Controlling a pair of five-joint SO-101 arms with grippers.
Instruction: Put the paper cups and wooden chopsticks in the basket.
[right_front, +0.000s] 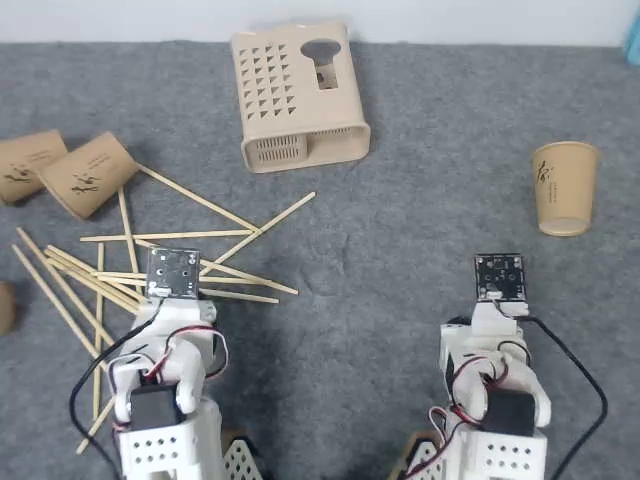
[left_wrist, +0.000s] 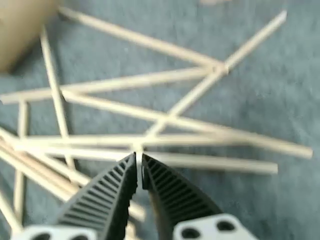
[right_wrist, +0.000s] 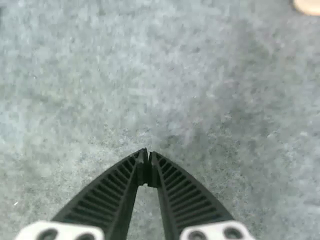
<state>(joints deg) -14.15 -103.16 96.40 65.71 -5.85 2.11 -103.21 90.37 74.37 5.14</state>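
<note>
1. Your left gripper (left_wrist: 136, 161) is closed, its two ribbed fingers meeting at the tips with only a hairline gap. Nothing is visible between them.
2. Those tips sit right over the scattered wooden chopsticks (right_front: 180, 236), at a spot where several sticks cross. You cannot tell from the left wrist view whether the tips touch the sticks.
3. Your right gripper (right_wrist: 148, 156) is also closed tip to tip and holds nothing. It hangs over bare grey felt (right_front: 400, 250).
4. The chopsticks lie loose and criss-crossed on the felt in front of the left arm, fanning out toward the table's left edge.
5. Two paper cups lie on their sides at the far left, one (right_front: 28, 165) touching the other (right_front: 90, 175). The second rests against the far end of the chopstick pile.
6. A third paper cup (right_front: 565, 187) sits alone on the right side, well apart from both arms. Whether it stands or lies is hard to tell.
7. The basket (right_front: 300, 95) rests at the far middle of the table, tipped so that a perforated wall with a handle cut-out faces up. No cup or chopstick touches it.
</note>
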